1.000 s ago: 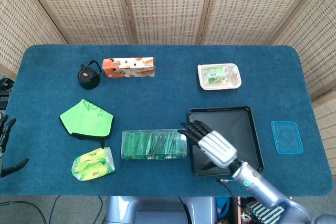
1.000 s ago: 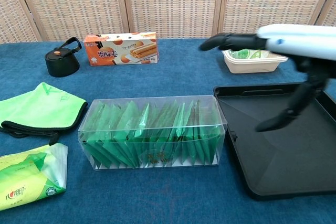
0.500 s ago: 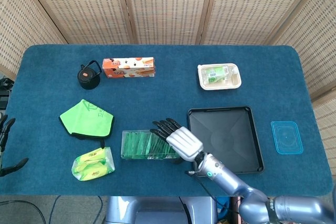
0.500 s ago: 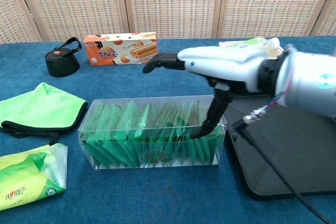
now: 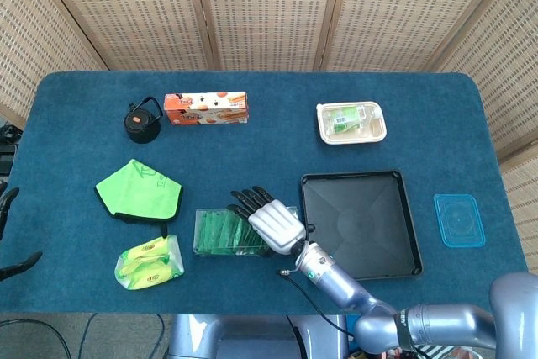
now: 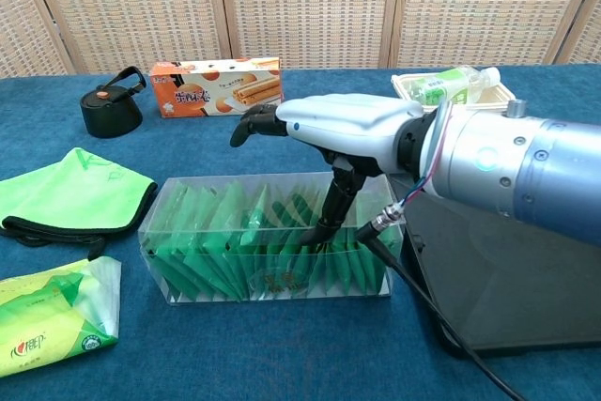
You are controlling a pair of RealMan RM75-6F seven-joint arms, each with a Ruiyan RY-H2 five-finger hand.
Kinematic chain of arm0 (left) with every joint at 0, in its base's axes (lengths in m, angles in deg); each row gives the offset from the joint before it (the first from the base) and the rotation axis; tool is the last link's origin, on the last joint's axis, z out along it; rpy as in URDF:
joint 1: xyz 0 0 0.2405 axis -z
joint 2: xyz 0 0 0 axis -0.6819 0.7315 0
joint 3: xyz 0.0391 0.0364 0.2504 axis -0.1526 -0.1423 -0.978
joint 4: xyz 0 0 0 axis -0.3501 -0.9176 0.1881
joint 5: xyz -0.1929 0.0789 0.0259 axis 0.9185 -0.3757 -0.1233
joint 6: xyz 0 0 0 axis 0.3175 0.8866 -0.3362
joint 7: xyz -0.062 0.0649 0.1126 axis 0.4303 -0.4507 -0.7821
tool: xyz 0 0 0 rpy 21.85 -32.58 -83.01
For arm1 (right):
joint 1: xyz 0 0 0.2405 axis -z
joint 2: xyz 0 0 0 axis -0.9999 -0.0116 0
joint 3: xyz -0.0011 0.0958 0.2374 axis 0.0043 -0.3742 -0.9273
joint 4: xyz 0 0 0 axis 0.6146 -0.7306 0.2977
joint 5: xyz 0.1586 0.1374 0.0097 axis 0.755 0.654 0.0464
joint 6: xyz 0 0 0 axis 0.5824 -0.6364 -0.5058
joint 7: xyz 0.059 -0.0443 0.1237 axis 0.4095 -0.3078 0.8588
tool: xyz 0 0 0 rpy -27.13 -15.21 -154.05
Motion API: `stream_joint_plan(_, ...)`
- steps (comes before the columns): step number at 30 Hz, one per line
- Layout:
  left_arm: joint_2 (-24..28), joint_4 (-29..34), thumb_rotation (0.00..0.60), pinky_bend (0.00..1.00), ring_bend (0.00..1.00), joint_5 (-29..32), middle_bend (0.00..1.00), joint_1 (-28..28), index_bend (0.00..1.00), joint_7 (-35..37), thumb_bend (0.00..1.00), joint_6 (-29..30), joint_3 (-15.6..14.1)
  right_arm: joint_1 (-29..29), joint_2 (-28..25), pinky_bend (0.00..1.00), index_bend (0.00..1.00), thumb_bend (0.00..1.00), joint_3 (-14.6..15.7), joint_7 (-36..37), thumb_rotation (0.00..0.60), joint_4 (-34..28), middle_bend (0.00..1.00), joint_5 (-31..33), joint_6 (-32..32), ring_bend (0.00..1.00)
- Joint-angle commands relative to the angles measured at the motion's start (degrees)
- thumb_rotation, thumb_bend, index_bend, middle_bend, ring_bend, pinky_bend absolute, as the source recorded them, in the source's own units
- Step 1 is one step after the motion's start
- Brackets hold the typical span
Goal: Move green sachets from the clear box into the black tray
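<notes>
One right hand [image 6: 324,133] hovers over the clear box [image 6: 272,237] of green sachets [image 6: 235,251], fingers spread apart, thumb dipping among them.

orange box [image 6: 217,85]: upper left of chest view; Chinese characters on its left end, too small to make out; pictures of rolled wafers beside them
green-yellow packet [image 6: 52,326]: lower left corner of chest view; green Chinese characters along its lower edge, not readable
green sachets [image 6: 268,255]: centre of chest view; faint pale print on front one, unreadable
bottle [image 6: 441,84]: upper right of chest view; green label, text unreadable
</notes>
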Motion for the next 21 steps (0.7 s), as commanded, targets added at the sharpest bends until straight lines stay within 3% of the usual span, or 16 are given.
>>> stream_joint_plan(1, 0.1, 0.0, 0.6, 0.0, 0.0, -0.1, 0.0, 0.0, 0.0, 0.2, 0.13, 0.1, 0.0, -0.6, 0.5, 0.0, 0.17, 0.39, 0.6, -0.9, 0.6, 0.2, 0.0, 0.9, 0.7, 0.0)
stream_joint_plan(10, 0.2, 0.1, 0.6, 0.0, 0.0, -0.2, 0.0, -0.1, 0.0, 0.6, 0.13, 0.2, -0.1, -1.6, 1.5, 0.0, 0.23, 0.63, 0.7, -0.9, 0.6, 0.0, 0.0, -0.4, 3.4, 0.0)
stream_joint_plan(15, 0.3, 0.1, 0.6, 0.0, 0.0, -0.1, 0.0, 0.0, 0.0, 0.8, 0.13, 0.0, -0.1, -2.2, 1.0, 0.0, 0.25, 0.64, -0.8, -0.4, 0.6, -0.1, 0.0, -0.3, 4.3, 0.0)
stream_joint_plan(21, 0.6, 0.1, 0.6, 0.0, 0.0, 0.6, 0.0, 0.1, 0.0, 1.6, 0.13, -0.5, 0.1, -4.7, 0.2, 0.0, 0.26, 0.64, -5.6, -2.2, 0.6, 2.6, 0.0, 4.6, 5.6, 0.0)
